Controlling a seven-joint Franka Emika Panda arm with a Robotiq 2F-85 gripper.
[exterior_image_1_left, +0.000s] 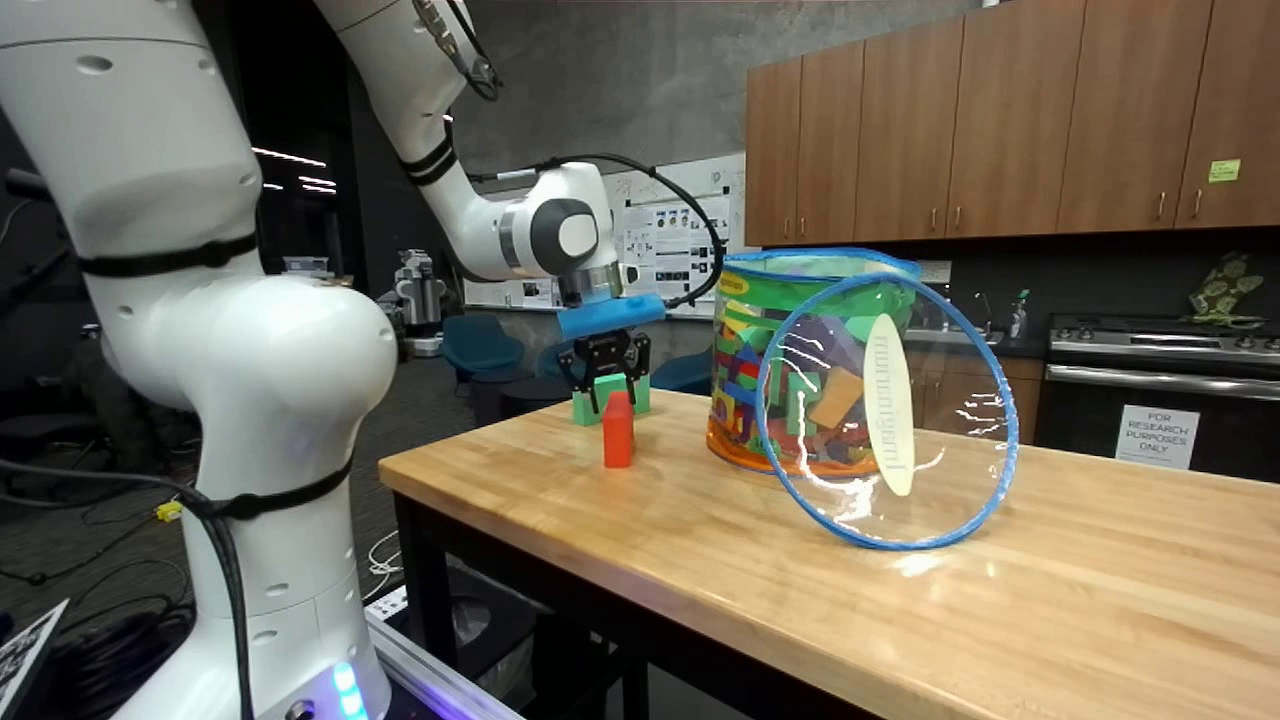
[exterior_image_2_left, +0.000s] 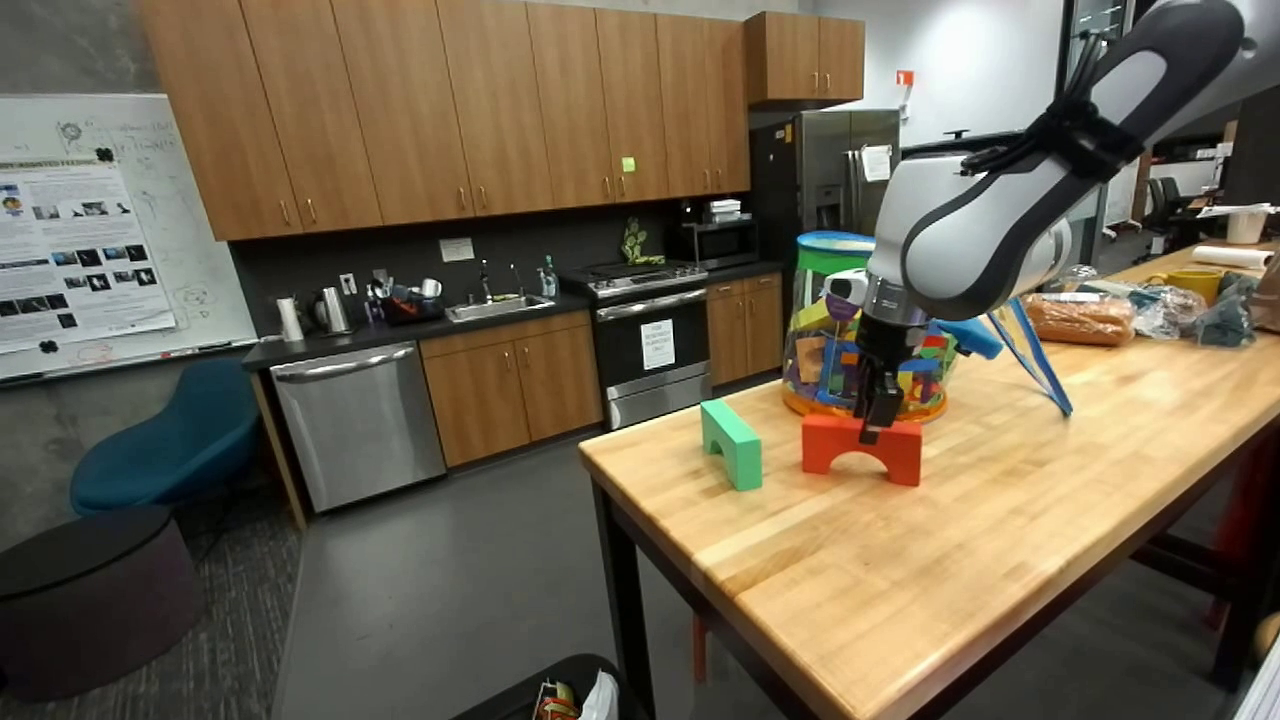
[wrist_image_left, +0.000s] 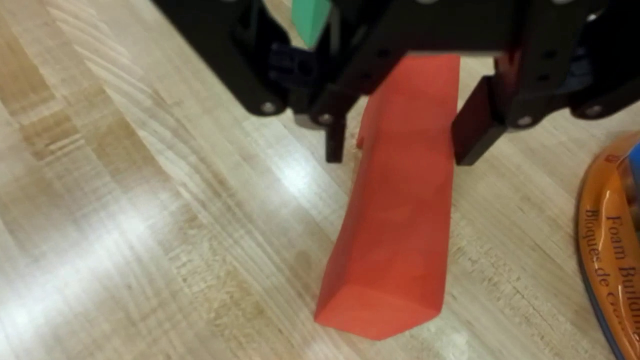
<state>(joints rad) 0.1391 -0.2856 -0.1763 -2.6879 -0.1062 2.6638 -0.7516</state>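
Gripper (exterior_image_1_left: 613, 403), in an exterior view, points down at a red block (exterior_image_1_left: 618, 438) near a clear tub (exterior_image_1_left: 765, 298). In an exterior view, the red block stands arch-shaped on the table (exterior_image_2_left: 900, 580), apart from a green arch (exterior_image_2_left: 737, 445). In the wrist view, the jaws stand moderately parted astride the red block, one finger (wrist_image_left: 335, 142) clear of it, the other at its edge, contact uncertain.

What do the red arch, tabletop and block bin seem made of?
Block bin: likely clear plastic, orange base shiny; blocks show through. Red arch: matte, probably foam; that base reads "Foam". Tabletop: wood, seemingly varnished; grain and glare show.
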